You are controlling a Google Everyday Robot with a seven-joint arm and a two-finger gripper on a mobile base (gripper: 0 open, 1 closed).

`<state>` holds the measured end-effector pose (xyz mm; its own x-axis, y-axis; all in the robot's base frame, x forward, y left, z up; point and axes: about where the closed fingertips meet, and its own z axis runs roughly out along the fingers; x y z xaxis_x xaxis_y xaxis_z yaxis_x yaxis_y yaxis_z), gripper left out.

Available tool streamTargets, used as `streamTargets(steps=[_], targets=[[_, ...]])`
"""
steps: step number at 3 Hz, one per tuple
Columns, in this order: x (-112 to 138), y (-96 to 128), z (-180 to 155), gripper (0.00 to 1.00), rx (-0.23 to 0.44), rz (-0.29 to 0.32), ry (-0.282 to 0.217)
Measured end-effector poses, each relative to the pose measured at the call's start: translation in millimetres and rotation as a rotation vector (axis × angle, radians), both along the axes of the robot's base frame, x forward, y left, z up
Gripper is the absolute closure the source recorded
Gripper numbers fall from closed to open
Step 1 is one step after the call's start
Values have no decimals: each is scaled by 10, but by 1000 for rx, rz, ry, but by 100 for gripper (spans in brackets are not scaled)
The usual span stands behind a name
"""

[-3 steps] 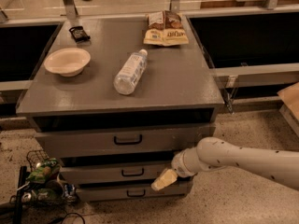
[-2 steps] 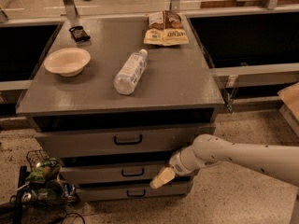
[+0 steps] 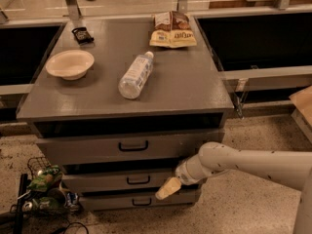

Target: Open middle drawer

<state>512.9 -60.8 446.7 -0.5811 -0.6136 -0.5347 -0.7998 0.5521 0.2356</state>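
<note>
Middle drawer is 2nd front down on grey cabinet. Snack bag print unreadable. Gripper sits low at drawer front, just right of black pull; open or closed, can't tell.

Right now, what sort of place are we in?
Likely an office kitchen or lab: grey drawer cabinet, bowl, water bottle and snack bags on top. The tool is at the middle drawer, right of its pull.

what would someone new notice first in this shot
The white arm stretched in from the right, its gripper low in front of the middle drawer, just right of its black pull. On the grey cabinet top: a clear bottle on its side, a pale bowl at left, snack bags at the back.
</note>
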Motion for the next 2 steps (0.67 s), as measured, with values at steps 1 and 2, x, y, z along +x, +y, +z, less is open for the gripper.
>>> streamTargets(steps=[1, 2], targets=[[-48, -1, -54, 0, 0, 0, 15], [-79, -5, -50, 0, 2, 0, 22]])
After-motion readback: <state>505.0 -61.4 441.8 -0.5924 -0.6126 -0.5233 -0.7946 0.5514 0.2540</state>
